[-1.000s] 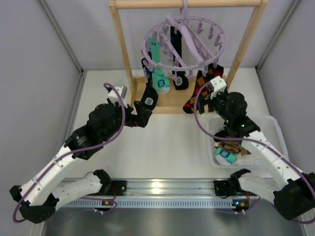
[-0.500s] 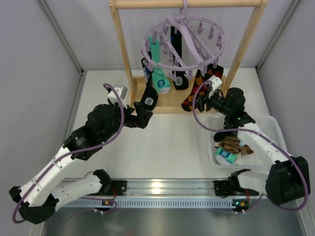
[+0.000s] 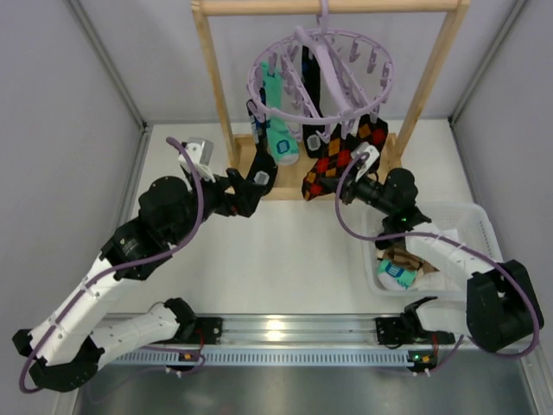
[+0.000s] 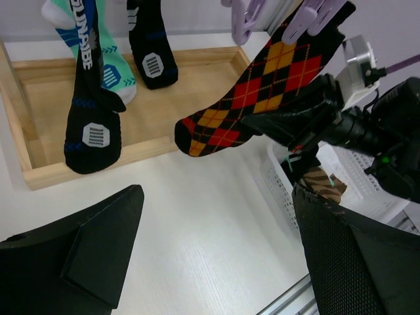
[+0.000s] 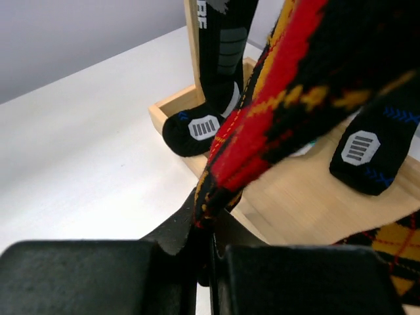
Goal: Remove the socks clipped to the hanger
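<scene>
From above, the right tool [image 3: 344, 177] is clamped on the foot of the argyle sock [image 3: 320, 177] and draws it out sideways. The sock's cuff runs up behind the tool to the hanger [image 3: 321, 73] overhead. The left tool [image 3: 244, 192] hovers just short of a black sock [image 3: 259, 169], with the bin [image 3: 471, 216] well behind the right tool on the desk [image 3: 294, 251].

From the left wrist, the left tool [image 4: 216, 256] is spread wide and holds nothing. The black sock [image 4: 95, 125] hangs ahead of it and to its left. The argyle sock [image 4: 256, 98] stretches ahead and to its right, from a peg [image 4: 321, 12] down into the right tool [image 4: 262, 128].

From the right wrist, the right tool [image 5: 207, 243] is pressed tight on a fold of the argyle sock [image 5: 275, 111], which rises taut away from it. The wooden rack [image 5: 295, 190] lies beyond.

The sock is probably not yet off the peg, which shows in the left wrist view. To do this well, I would pull steadily down and away along the line of the sock, so the fabric slides out of the peg rather than dragging the whole hanger askew. Grip must stay firm, since the fold held is thin and could slip. Once free, the sock belongs over the bin.
</scene>
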Motion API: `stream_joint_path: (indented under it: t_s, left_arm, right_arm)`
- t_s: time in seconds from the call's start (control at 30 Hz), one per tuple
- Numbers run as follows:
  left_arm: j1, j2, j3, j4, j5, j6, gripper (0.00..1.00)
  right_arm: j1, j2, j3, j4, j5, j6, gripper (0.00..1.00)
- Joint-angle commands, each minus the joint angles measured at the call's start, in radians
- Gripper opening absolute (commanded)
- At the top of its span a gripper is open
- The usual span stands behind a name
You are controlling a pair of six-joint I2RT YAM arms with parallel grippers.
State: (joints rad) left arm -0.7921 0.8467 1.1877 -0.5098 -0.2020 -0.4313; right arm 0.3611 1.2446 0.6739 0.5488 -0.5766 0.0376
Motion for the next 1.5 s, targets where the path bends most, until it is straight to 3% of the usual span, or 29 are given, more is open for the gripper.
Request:
stream_joint_path:
  t_s: [0.0,0.13,0.37,0.4,0.6,0.83,1.23,1.47]
  left_arm:
    - [0.001,0.048,0.105,0.016,-0.020,0.002,0.98]
    - [-0.001,0.162,0.219,0.004,-0.060,-0.001,0.98]
    - [-0.071,0.362,0.499,-0.061,-0.158,0.055,0.98]
    - [-0.094,0.408,0.533,-0.074,-0.230,0.083,0.98]
    - [-0.162,0.580,0.751,-0.171,-0.304,0.166,0.98]
    - [-0.187,0.701,0.823,-0.219,-0.496,0.210,0.98]
    - [-0.179,0.815,0.871,-0.217,-0.540,0.220,0.91]
    - [-0.171,0.847,0.901,-0.213,-0.576,0.215,0.79]
  right_arm:
    - [0.112,-0.045,-0.017,0.128,0.171,0.019,0.00]
    - [0.294,-0.080,-0.053,0.178,0.554,0.048,0.00]
    - [0.583,-0.070,-0.043,0.206,0.895,-0.008,0.00]
    - [0.605,-0.056,-0.037,0.201,0.931,-0.028,0.00]
    - [0.746,0.045,0.076,0.131,1.152,-0.143,0.00]
    - [0.817,0.130,0.131,0.163,1.232,-0.157,0.00]
    - [0.860,0.168,0.153,0.195,1.239,-0.163,0.00]
    - [0.877,0.185,0.156,0.200,1.236,-0.173,0.00]
